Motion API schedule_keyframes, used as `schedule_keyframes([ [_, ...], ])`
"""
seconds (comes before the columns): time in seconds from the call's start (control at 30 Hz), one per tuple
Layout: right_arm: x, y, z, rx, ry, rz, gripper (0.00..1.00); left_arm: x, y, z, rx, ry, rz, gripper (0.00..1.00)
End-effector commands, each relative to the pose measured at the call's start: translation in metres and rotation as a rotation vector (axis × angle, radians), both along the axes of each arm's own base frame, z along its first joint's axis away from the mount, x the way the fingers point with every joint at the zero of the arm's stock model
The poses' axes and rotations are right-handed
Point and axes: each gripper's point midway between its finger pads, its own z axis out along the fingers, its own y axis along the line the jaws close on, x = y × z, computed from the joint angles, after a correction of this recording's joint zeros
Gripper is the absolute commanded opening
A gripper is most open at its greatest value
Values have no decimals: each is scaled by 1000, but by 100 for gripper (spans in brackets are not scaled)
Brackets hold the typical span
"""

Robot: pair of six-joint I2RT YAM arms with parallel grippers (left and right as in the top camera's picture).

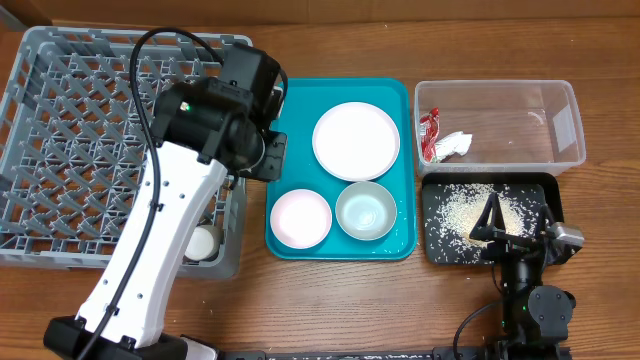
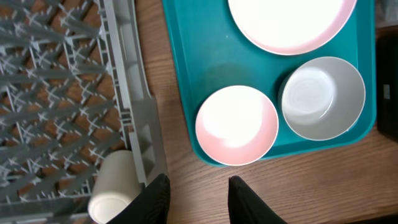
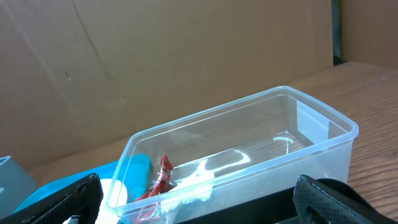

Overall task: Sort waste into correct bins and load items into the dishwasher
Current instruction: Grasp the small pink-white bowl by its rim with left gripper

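We're hovering left gripper (image 2: 199,179) part-open, empty, between dish rack (image 2: 56,93) and teal tray (image 2: 199,56); small white bowl (image 2: 236,124) is sitting on that tray. We're advising wider jaws, one finger inside its rim. Right gripper (image 3: 200,199) is gaping wide, empty.

A dish rack (image 1: 60,130) stands at the left of the surface (image 1: 330,300), with a cup (image 1: 203,243) lying in its near right corner. Just right of the rack sits a serving tray (image 1: 290,110). On it a plate (image 1: 356,140) lies at the back right, with the left bowl (image 1: 300,217) and the right bowl (image 1: 365,210) side by side in front. Further right, a tub (image 1: 560,120) holds a wrapper (image 1: 431,135) and a tissue (image 1: 455,145) at its left end. Before the tub lies a shallow tray (image 1: 432,250) with grains (image 1: 465,205) scattered in it.
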Motion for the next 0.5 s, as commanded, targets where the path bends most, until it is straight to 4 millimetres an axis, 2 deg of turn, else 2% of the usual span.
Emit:
schedule_keyframes([
  [0.0, 0, 0, -2, -6, -3, -1, 100, -10, 8, -41, 73, 101, 134, 33],
  [0.13, 0, 0, -2, -6, -3, -1, 100, -21, 14, -98, 102, 175, 229, 30],
  [0.23, 0, 0, -2, -6, -3, -1, 100, -27, 11, -134, 78, 206, 245, 29],
  [0.47, 0, 0, -2, -6, -3, -1, 100, -33, 11, -187, 74, 218, 242, 31],
])
